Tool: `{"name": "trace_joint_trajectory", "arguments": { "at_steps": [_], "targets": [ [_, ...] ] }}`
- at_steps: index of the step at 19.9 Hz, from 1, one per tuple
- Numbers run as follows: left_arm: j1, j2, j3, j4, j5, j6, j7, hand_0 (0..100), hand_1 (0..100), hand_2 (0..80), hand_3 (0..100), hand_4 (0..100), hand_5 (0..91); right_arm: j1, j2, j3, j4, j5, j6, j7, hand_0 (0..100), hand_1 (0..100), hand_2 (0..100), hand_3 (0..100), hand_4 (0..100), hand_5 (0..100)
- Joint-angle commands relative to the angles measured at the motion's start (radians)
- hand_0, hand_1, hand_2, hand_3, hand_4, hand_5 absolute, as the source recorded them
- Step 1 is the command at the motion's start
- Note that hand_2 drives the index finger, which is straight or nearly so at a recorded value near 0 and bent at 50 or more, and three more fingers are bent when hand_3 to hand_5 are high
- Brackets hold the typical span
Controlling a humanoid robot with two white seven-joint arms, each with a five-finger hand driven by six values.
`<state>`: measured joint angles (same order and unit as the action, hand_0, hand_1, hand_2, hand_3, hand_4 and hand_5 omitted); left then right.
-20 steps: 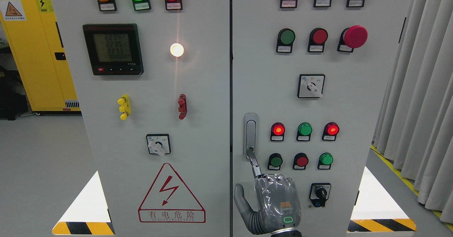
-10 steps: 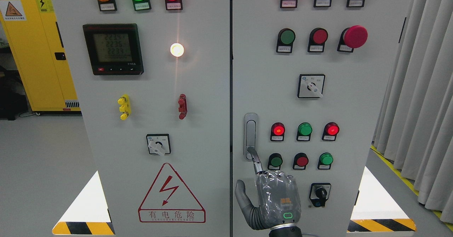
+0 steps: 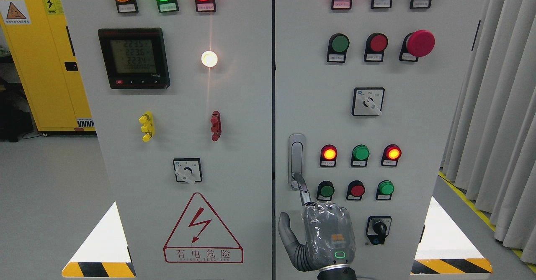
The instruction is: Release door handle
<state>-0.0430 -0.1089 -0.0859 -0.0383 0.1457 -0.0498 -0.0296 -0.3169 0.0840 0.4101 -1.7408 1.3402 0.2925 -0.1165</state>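
My right hand (image 3: pixel 322 234), grey and plastic-wrapped, is coming up from 6 o'clock on the right cabinet door. One extended finger (image 3: pixel 302 189) is touching the bottom end of the silver vertical door handle (image 3: pixel 296 159); the other fingers are folded and the thumb is sticking out toward 9 o'clock, gripping nothing. The handle is sitting at the door's left edge, at 9 o'clock from the lit red indicator lamp (image 3: pixel 329 153).

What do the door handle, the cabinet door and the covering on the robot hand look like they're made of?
Door handle: apparently metal with a satin silver finish, judging by its soft grey sheen.
Cabinet door: likely painted sheet metal, showing a flat, matte light-grey surface.
Right hand: back wrapped in what looks like clear plastic film, crinkled and glossy, over grey parts; its extended finger looks bare metal.
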Motion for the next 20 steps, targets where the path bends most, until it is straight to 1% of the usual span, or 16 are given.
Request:
{"name": "trace_joint_trajectory", "arguments": {
  "at_steps": [1,8,11,20],
  "targets": [
    [0.000,0.000,0.000,0.000,0.000,-0.001,0.000,12,56,0.0,0,0,0.0,0.004,0.008,0.004,0.006,0.005,0.002,0.004,68,34,3,100,100,100],
    [0.000,0.000,0.000,0.000,0.000,-0.001,0.000,12,56,0.0,0,0,0.0,0.004,0.007,0.001,0.004,0.007,0.004,0.006,68,34,4,100,100,100],
    [0.000,0.000,0.000,0.000,0.000,-0.001,0.000,12,56,0.0,0,0,0.0,0.004,0.007,0.001,0.004,0.008,0.005,0.027,68,34,4,100,100,100],
    [0.000,0.000,0.000,0.000,0.000,-0.001,0.000,12,56,0.0,0,0,0.0,0.007,0.003,-0.005,0.004,0.008,0.007,0.029,68,34,3,100,100,100]
  ]
}}
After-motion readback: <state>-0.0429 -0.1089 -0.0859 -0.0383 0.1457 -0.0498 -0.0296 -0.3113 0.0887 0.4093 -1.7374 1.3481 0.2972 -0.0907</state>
